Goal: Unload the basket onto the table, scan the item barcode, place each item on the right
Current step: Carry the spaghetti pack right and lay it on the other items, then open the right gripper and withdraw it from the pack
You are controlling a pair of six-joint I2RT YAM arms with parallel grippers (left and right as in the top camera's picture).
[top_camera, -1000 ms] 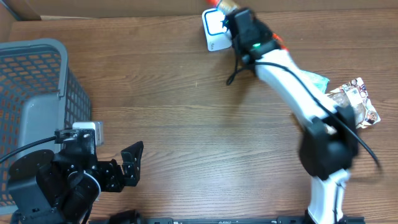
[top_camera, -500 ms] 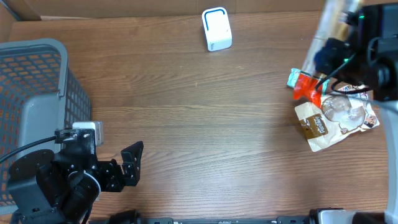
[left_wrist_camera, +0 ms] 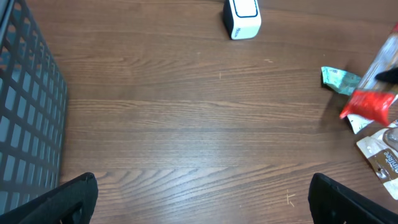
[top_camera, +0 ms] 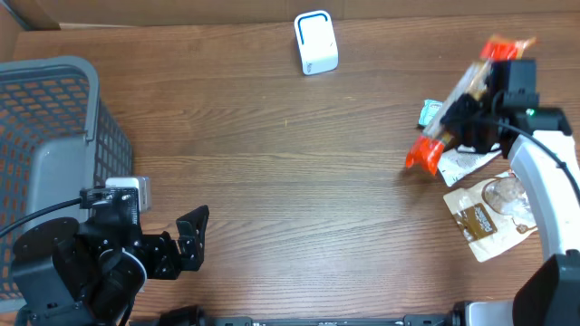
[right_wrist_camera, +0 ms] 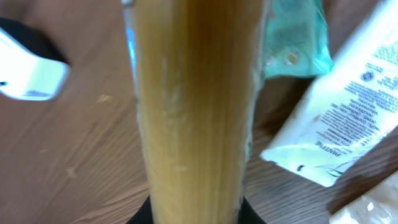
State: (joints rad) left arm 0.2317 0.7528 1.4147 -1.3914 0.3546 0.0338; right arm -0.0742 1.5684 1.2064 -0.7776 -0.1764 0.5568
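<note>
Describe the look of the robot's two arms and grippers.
Left arm: bulky, all black, a black cable looping off it; the left gripper has black angular fingers. Right arm: white shell, black joints, a black cable alongside, black right gripper.

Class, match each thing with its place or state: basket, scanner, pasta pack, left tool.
Things:
1. basket
2. scanner
3. pasta pack
4. left tool

Places or states:
A. gripped by the right tool
B. open, beside the basket
C. grey, at the left edge
D. white, at the far edge

Pairs: 1-C, 2-D, 3-A, 4-B
</note>
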